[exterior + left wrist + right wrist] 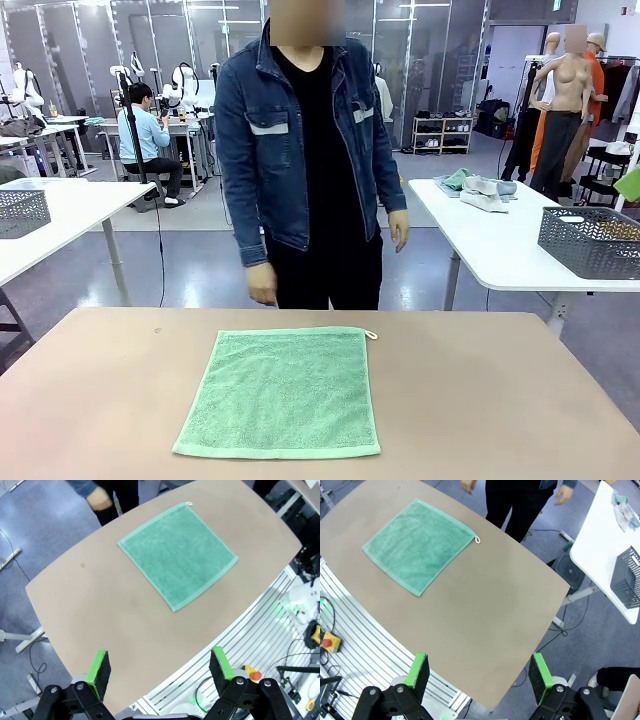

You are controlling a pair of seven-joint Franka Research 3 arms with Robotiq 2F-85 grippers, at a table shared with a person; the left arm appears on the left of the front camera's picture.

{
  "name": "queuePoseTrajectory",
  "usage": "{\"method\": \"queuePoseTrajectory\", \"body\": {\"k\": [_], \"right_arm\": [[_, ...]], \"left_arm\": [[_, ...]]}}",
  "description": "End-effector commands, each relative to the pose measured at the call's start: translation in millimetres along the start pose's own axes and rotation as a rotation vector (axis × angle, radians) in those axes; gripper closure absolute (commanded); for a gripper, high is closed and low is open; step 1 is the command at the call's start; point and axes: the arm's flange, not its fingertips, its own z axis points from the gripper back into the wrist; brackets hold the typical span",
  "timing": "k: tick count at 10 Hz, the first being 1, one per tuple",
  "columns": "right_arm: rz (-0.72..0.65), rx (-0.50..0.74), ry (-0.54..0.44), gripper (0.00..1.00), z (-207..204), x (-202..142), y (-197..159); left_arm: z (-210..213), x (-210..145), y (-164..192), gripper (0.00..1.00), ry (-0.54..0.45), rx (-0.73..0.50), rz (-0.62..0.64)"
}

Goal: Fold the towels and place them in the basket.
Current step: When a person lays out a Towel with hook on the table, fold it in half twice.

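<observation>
Currently left gripper (162, 672) and right gripper (480, 675) both gape empty above table (480, 400) edge, towel (280, 393) flat well ahead, bare margin all round; right wrist view adds basket (627, 577) far off its right.

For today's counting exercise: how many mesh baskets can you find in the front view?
2. The left basket sits on the left white table, cut by the picture's edge; the right basket sits on the right white table. Others may be hidden.
</observation>
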Motion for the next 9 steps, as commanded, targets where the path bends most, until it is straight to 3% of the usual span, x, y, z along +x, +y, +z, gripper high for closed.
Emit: {"method": "queuePoseTrajectory", "body": {"k": [1, 2, 3, 5, 7, 8, 9], "right_arm": [[0.000, 0.000, 0.000, 0.00, 0, 0, 0], [0.152, 0.016, 0.043, 0.00, -6, 7, 15], [0.312, 0.078, 0.098, 0.00, -25, 16, 34], [0.502, 0.221, 0.223, 0.00, -70, 26, 65], [0.637, 0.314, 0.322, 0.00, -116, 28, 96], [0.682, 0.311, 0.371, 0.00, -139, 26, 106], [0.695, 0.367, 0.383, 0.00, -161, 27, 116]], "left_arm": [[1, 1, -1, 0.00, 0.001, 0.005, -0.011], [0, 0, 0, 0.00, 0.000, 0.000, 0.000], [-19, 1, -20, 0.00, 0.090, -0.005, -0.188], [-54, -10, -37, 0.00, 0.199, -0.112, -0.410], [-97, -27, -63, 0.00, 0.292, -0.120, -0.578], [-122, -29, -67, 0.00, 0.310, -0.074, -0.582], [-142, -32, -72, 0.00, 0.313, -0.168, -0.607]]}}
